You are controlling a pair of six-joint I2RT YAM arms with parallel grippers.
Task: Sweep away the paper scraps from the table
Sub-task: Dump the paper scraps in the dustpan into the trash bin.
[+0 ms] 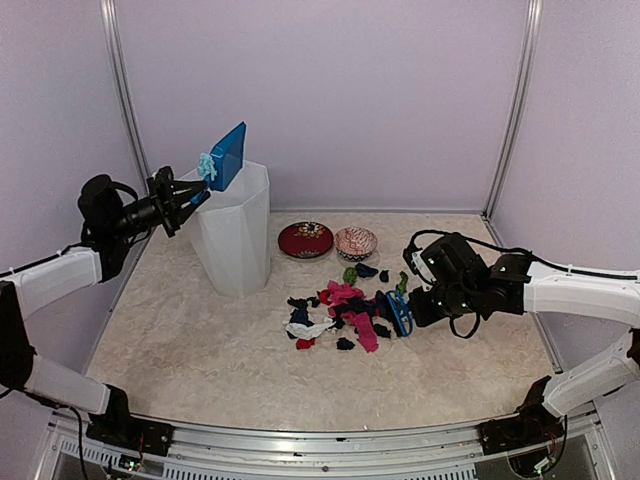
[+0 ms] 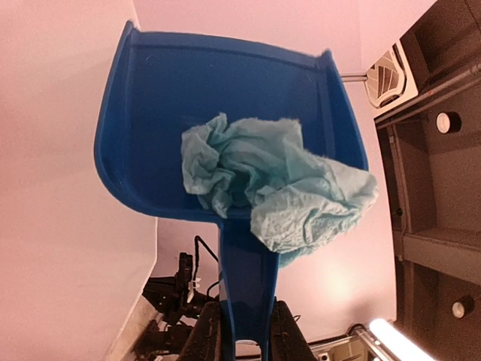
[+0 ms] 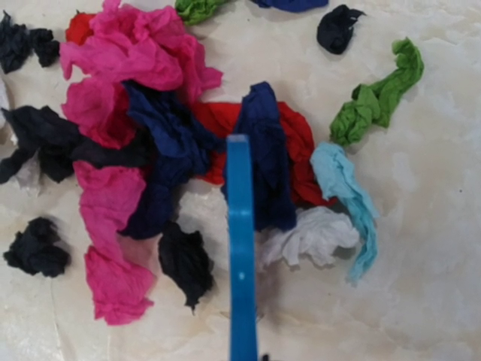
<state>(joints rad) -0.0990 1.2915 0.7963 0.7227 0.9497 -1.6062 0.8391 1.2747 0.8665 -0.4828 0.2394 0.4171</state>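
Over the bin (image 1: 235, 235), the left gripper (image 1: 188, 203) is clamped almost closed on the handle of the dustpan (image 2: 218, 113). The pan is raised with its mouth up, so a teal scrap (image 2: 278, 180) sits at its heel, overhanging the lip beside the handle. That tilt probably keeps the wad from spilling on the way. Emptying it would need the mouth tipped down into the bin, which has not happened yet. The right gripper (image 1: 408, 308) is fully closed on the brush (image 3: 240, 256) and holds it low at the right edge of the heap. That looks like a good spot for pushing scraps leftward once the pan is set down. The other scraps (image 1: 345, 310) lie bunched mid-table in pink, red, navy, black, green, white and teal. A few strays sit apart at the edges of the pile. Two bowls (image 1: 305, 240) (image 1: 356, 242) stand just behind the pile and near the bin. A wide stroke could knock them. The table (image 1: 200, 340) is mottled beige and smooth, so the wads should slide easily. Pale lilac walls with metal corner posts enclose it, and a metal frame runs along the near edge.
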